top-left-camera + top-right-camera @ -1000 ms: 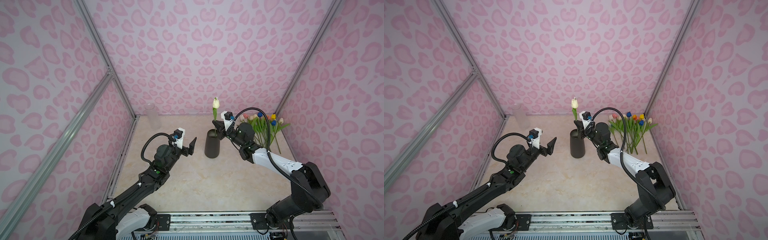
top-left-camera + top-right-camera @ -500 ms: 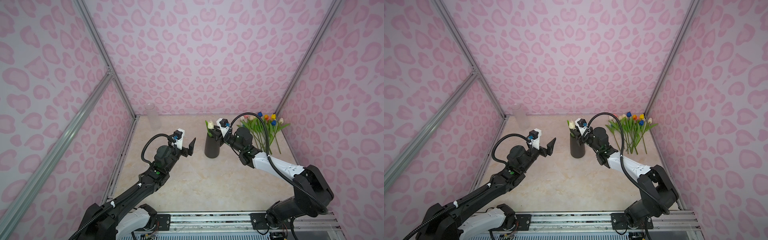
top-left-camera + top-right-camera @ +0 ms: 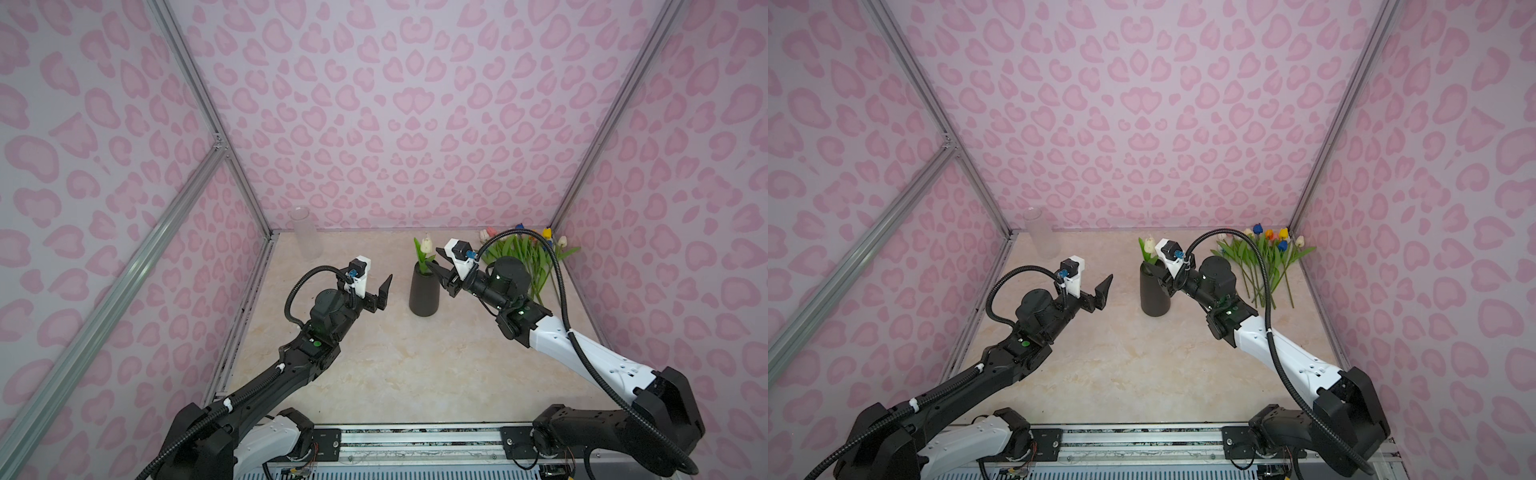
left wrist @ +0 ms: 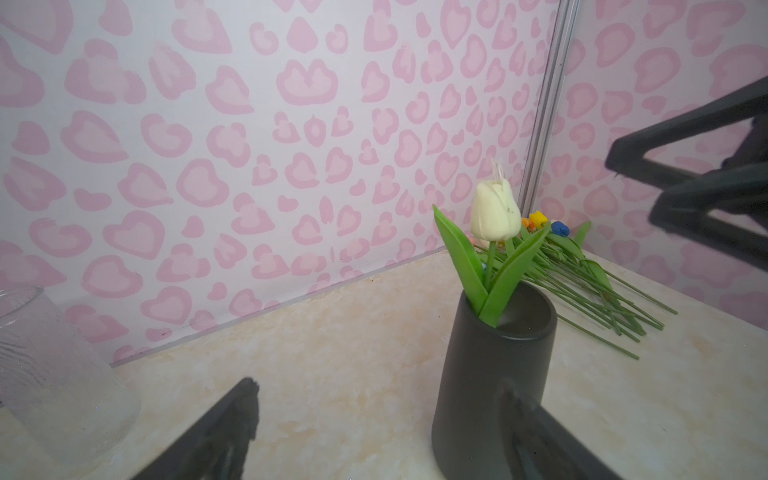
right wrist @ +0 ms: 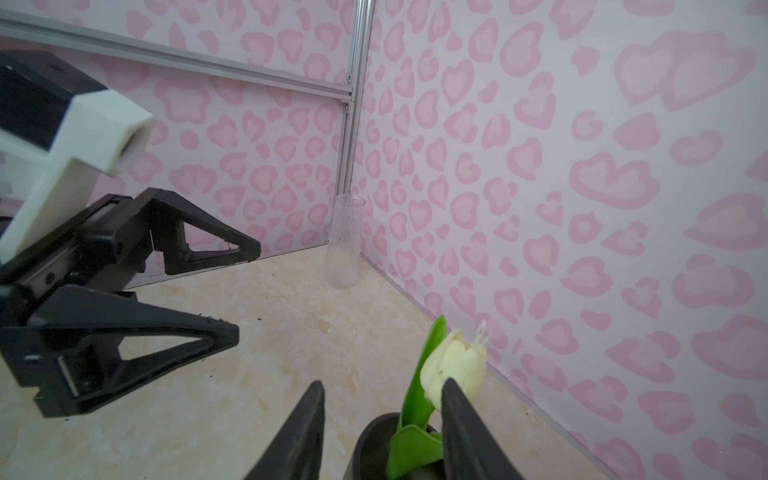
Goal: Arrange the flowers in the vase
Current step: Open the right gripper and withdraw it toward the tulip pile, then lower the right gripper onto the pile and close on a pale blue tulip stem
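Soft even light, faint shadows, bowed edges, blurred close foreground

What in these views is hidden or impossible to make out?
Cream tulip stem end: inside the black vase, every view.
Flower pile count: in both top views the right arm overlaps it.
Clear vase: left wrist view, partly cut off by the edge.

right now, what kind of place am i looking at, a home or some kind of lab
Probably a robot test booth, not a home: pink heart-print panels in aluminium framing box in a marble-look tabletop, and the left arm and right arm stand on a metal rail at its front.
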`<action>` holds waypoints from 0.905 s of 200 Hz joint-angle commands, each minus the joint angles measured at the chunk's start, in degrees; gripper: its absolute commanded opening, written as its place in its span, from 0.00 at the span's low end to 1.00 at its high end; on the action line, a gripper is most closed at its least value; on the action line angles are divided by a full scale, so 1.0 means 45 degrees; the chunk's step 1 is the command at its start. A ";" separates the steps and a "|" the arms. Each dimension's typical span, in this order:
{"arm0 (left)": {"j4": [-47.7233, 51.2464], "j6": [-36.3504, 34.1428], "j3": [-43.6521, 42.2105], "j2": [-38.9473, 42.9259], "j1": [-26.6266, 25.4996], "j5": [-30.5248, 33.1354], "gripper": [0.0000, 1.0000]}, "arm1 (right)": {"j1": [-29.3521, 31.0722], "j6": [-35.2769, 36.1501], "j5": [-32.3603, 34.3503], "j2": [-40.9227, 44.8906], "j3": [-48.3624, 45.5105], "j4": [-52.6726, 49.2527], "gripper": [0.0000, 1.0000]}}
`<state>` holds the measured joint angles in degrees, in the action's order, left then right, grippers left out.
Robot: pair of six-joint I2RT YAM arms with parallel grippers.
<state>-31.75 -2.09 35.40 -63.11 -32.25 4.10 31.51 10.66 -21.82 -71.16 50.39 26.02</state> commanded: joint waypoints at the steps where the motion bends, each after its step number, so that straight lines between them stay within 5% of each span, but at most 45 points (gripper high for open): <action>1: -0.0338 -0.0402 0.0433 -0.0105 -0.0001 -0.0831 0.91 | -0.0682 -0.0890 0.1394 0.0548 -0.0468 0.0554 0.49; 41: 0.0990 -0.1509 0.1091 -0.0176 -0.0021 -0.3572 0.91 | -0.3559 -0.3296 0.3037 -0.0208 0.0873 -0.2767 0.47; 108: 0.1290 -0.1504 0.0741 0.0028 -0.0135 -0.4358 0.91 | -0.5240 -0.3930 0.5778 -0.4404 0.4684 -1.1086 0.45; 181: 0.1430 -0.1441 -0.0039 0.0724 -0.0294 -0.3938 0.92 | -0.5475 -0.3975 0.5852 -0.7171 0.4948 -1.1682 0.47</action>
<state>-24.99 -8.16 35.57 -60.47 -33.50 -14.55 7.16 -6.92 4.32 -100.12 71.26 -23.92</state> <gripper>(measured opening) 0.916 0.472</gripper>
